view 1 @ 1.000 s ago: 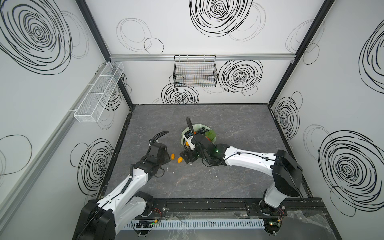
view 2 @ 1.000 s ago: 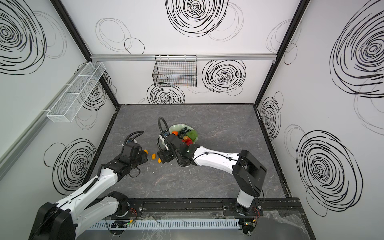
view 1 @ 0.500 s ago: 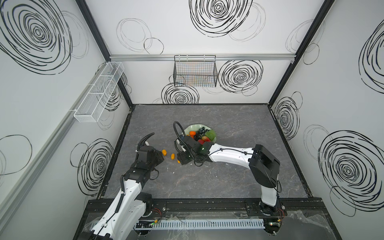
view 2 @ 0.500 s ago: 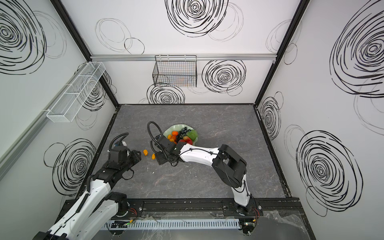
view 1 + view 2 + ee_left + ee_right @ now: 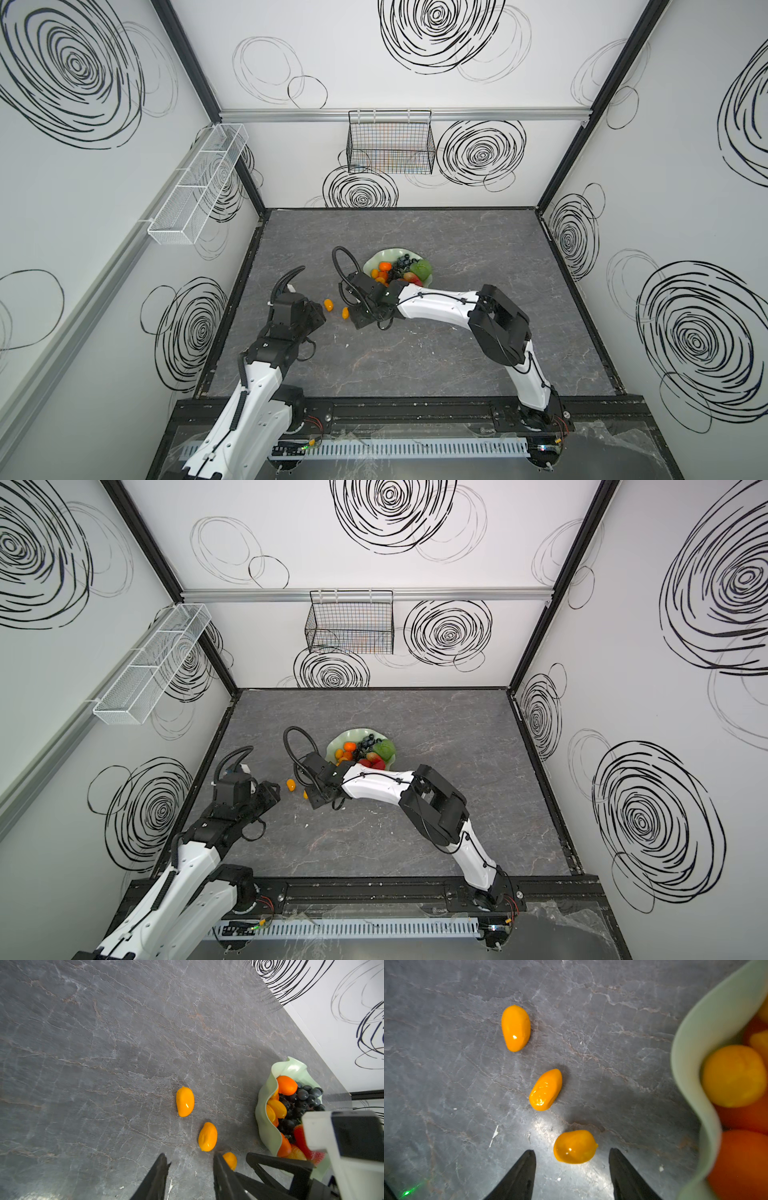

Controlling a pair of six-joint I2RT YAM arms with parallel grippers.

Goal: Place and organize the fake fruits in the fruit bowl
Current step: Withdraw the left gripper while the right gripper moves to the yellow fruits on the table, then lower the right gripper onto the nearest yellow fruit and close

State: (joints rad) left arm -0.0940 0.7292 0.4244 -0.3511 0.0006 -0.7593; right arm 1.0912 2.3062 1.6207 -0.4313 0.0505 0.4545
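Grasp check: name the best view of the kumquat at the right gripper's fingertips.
Right wrist: the kumquat shows whole at the right gripper's open fingertips. Top views: that gripper covers it. Left wrist: half hidden behind the left gripper.

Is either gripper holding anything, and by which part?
Nothing held. The right gripper, open, flanks without touching a small oval yellow-orange kumquat; the left gripper is open, empty.

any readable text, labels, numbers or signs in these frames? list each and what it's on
No text here can be read.
Tiny white mark on the left arm's black link: too small to read.
Wall spirals: drawn scribbles, not writing.
Kumquats, fruit bowl, black wire basket: no labels visible.
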